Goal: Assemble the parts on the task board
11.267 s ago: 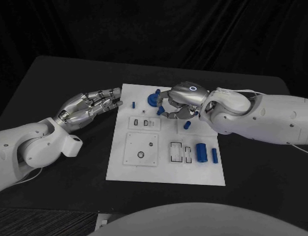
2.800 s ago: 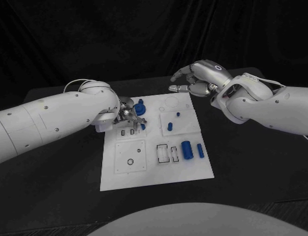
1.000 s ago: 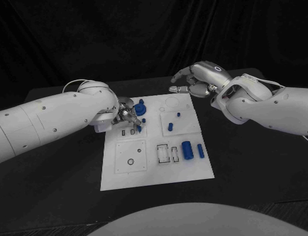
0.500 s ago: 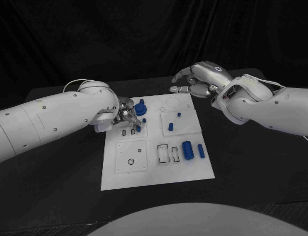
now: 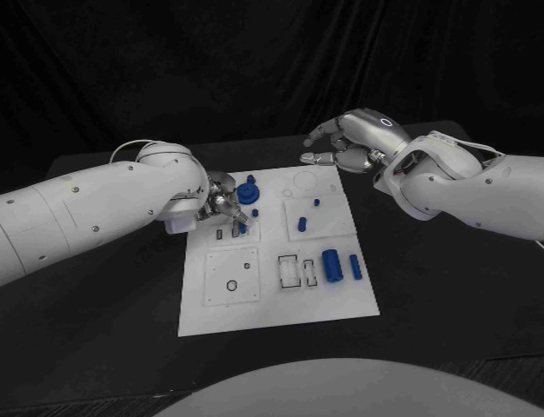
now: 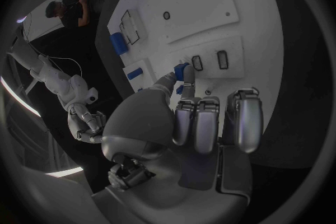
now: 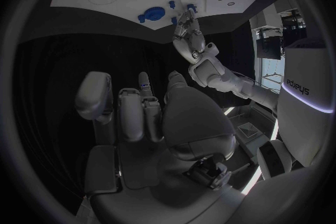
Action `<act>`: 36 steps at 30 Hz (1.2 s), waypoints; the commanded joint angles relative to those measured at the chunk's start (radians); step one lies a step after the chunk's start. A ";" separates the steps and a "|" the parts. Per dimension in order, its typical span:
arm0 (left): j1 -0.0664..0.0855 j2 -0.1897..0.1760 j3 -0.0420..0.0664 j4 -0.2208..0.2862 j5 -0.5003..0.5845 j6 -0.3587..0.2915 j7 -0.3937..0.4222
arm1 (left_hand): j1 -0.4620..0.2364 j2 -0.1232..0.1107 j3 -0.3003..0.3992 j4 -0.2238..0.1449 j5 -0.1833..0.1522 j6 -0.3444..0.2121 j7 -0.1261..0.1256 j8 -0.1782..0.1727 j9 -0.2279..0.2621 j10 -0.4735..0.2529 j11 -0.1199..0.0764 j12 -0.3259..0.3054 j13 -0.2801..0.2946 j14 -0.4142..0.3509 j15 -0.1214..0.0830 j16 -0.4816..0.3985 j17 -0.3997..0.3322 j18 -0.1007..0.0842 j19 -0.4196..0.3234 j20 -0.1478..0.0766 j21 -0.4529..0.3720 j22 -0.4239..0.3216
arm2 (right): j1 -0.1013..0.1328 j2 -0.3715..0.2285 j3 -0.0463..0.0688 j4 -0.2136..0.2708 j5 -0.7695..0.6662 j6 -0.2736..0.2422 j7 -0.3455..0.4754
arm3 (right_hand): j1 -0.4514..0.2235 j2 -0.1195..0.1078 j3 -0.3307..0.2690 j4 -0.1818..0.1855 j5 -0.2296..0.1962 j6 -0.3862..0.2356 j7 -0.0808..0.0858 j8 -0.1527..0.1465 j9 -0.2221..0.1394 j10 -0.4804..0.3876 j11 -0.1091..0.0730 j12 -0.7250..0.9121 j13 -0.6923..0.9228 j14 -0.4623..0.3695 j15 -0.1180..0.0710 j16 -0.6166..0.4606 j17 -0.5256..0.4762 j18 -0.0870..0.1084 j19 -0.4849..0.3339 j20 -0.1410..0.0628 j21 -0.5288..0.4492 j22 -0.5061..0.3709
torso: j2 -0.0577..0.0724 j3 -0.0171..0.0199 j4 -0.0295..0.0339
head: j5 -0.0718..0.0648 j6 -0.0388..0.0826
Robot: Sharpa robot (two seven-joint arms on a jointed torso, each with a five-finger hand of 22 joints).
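While the task board (image 5: 278, 300) lies flat at the centre of the black counter (image 5: 460, 287) in the head view, the left hand (image 5: 222, 207) sits over its upper left corner, arm entering from the left edge of the frame. Its fingers (image 6: 183, 75) are brought together on a small blue part (image 6: 181, 71), pinched at the tips just above the two small slots (image 6: 210, 61) in the board; the left wrist view shows this pinch plainly, other fingers curled alongside. Just beside that hand, toward the top of the board, stands a round blue part (image 5: 248, 191) with a knob on it. Right of it, two small blue pegs (image 5: 308, 214) stand in the upper right panel of the board. Lower, at mid-right of the board, two blue cylinders (image 5: 339, 266) lie side by side next to a pair of rectangular recesses (image 5: 297, 270). At lower left is a square plate with a ring-shaped hole (image 5: 231, 286). The right hand (image 5: 348, 143) hangs off the board's top right corner, above the counter, apart from every part; its fingers are curled inward and hold nothing.
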 commanded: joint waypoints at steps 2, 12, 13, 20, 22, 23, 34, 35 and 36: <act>-0.004 -0.001 -0.003 0.001 -0.003 0.027 -0.004 | 0.000 -0.013 0.024 -0.008 0.009 0.007 0.000 -0.012 -0.002 0.102 0.001 0.003 0.263 0.104 -0.002 0.003 0.263 -0.007 0.003 -0.001 -0.006 0.067 | -0.003 0.001 0.001 -0.001 -0.001 0.002 -0.017 | 0.018 0.002 -0.005 -0.001 0.008 0.006 -0.001 -0.005 -0.001 0.024 0.005 -0.004 0.167 0.044 0.008 -0.005 0.074 0.011 -0.008 -0.001 -0.007 0.132 | 0.000 -0.0003 0.0006 | 0.001 0.000; -0.004 -0.008 -0.003 0.002 -0.003 0.027 -0.003 | -0.005 -0.048 0.131 -0.060 0.073 0.016 0.001 -0.036 0.006 0.102 0.002 0.003 0.263 0.104 -0.002 0.003 0.263 -0.007 0.006 -0.001 -0.008 0.073 | -0.004 0.001 0.001 -0.002 -0.001 0.004 -0.018 | 0.035 0.002 -0.005 -0.001 0.023 0.008 -0.001 -0.009 -0.002 0.024 0.005 -0.004 0.167 0.044 0.009 -0.005 0.074 0.011 -0.008 0.000 -0.008 0.132 | 0.000 -0.0008 0.0011 | 0.000 0.000; -0.004 -0.010 -0.003 0.002 -0.003 0.026 -0.004 | -0.006 -0.056 0.161 -0.073 0.077 0.021 0.001 -0.036 0.010 0.102 0.001 0.003 0.263 0.104 -0.003 0.003 0.263 -0.008 0.009 -0.002 -0.006 0.076 | -0.005 0.001 0.001 -0.002 -0.001 0.004 -0.018 | 0.037 0.002 -0.005 -0.001 0.025 0.009 -0.001 -0.009 -0.002 0.025 0.005 -0.003 0.167 0.044 0.009 -0.006 0.073 0.012 -0.008 0.000 -0.009 0.132 | 0.000 -0.0010 0.0014 | 0.000 0.000; -0.004 -0.022 -0.003 0.005 -0.003 0.017 -0.003 | -0.068 -0.098 0.294 -0.103 0.077 0.030 0.000 -0.037 0.043 0.102 0.000 0.003 0.263 0.104 -0.004 0.003 0.263 -0.008 0.013 -0.002 -0.009 0.082 | -0.005 -0.001 0.001 -0.001 -0.001 0.004 -0.019 | 0.040 0.002 -0.005 -0.001 0.029 0.009 -0.001 -0.010 -0.003 0.024 0.005 -0.004 0.167 0.044 0.008 -0.006 0.073 0.011 -0.008 0.000 -0.009 0.132 | 0.000 -0.0008 0.0001 | 0.003 0.000; -0.004 -0.024 -0.003 0.007 -0.003 0.015 -0.003 | -0.077 -0.102 0.309 -0.106 0.077 0.030 0.001 -0.037 0.048 0.102 0.000 0.003 0.263 0.104 -0.004 0.003 0.263 -0.008 0.013 -0.002 -0.010 0.082 | -0.005 -0.002 0.001 -0.001 -0.001 0.004 -0.020 | 0.040 0.002 -0.005 -0.001 0.029 0.009 -0.001 -0.010 -0.003 0.024 0.005 -0.004 0.167 0.044 0.008 -0.006 0.073 0.011 -0.008 0.000 -0.009 0.132 | 0.000 -0.0009 0.0000 | 0.004 0.000; -0.004 -0.026 -0.003 0.007 -0.003 0.014 -0.003 | -0.077 -0.102 0.309 -0.106 0.077 0.030 0.001 -0.037 0.048 0.102 0.000 0.003 0.263 0.104 -0.004 0.003 0.263 -0.008 0.013 -0.002 -0.010 0.082 | -0.005 -0.002 0.001 -0.001 -0.001 0.004 -0.020 | 0.042 0.002 -0.005 -0.001 0.032 0.010 -0.001 -0.011 -0.003 0.023 0.005 -0.005 0.165 0.044 0.008 -0.007 0.072 0.012 -0.008 0.000 -0.010 0.132 | 0.000 -0.0007 0.0001 | 0.004 0.000; -0.004 -0.036 -0.003 0.017 -0.003 0.012 -0.006 | -0.088 -0.104 0.324 -0.106 0.075 0.028 0.001 -0.038 0.053 0.102 0.000 0.003 0.263 0.104 -0.004 0.003 0.263 -0.008 0.012 -0.002 -0.011 0.082 | -0.005 -0.003 0.001 -0.002 -0.001 0.005 -0.021 | 0.042 0.002 -0.005 -0.001 0.032 0.010 -0.001 -0.011 -0.003 0.023 0.005 -0.005 0.165 0.044 0.008 -0.007 0.072 0.012 -0.008 0.000 -0.010 0.132 | -0.001 0.0006 0.0007 | 0.008 0.000; -0.005 -0.036 -0.003 0.018 -0.003 0.011 -0.006 | -0.088 -0.104 0.324 -0.106 0.075 0.028 0.001 -0.038 0.053 0.102 0.000 0.003 0.263 0.104 -0.004 0.003 0.263 -0.008 0.012 -0.002 -0.011 0.082 | -0.005 -0.003 0.001 -0.002 -0.001 0.005 -0.021 | 0.042 0.002 -0.005 -0.001 0.032 0.010 -0.001 -0.011 -0.003 0.023 0.005 -0.005 0.165 0.044 0.008 -0.007 0.072 0.012 -0.008 0.000 -0.010 0.132 | -0.001 0.0009 0.0007 | 0.009 0.000; -0.005 -0.037 -0.003 0.018 -0.003 0.011 -0.007 | -0.092 -0.104 0.328 -0.106 0.074 0.028 0.002 -0.039 0.054 0.102 0.000 0.003 0.263 0.104 -0.004 0.003 0.263 -0.008 0.013 -0.002 -0.011 0.083 | -0.005 -0.003 0.001 -0.002 -0.001 0.005 -0.021 | 0.042 0.002 -0.005 -0.001 0.032 0.010 -0.001 -0.011 -0.003 0.023 0.005 -0.005 0.165 0.044 0.008 -0.007 0.072 0.012 -0.008 0.000 -0.010 0.132 | -0.001 0.0008 0.0004 | 0.010 0.000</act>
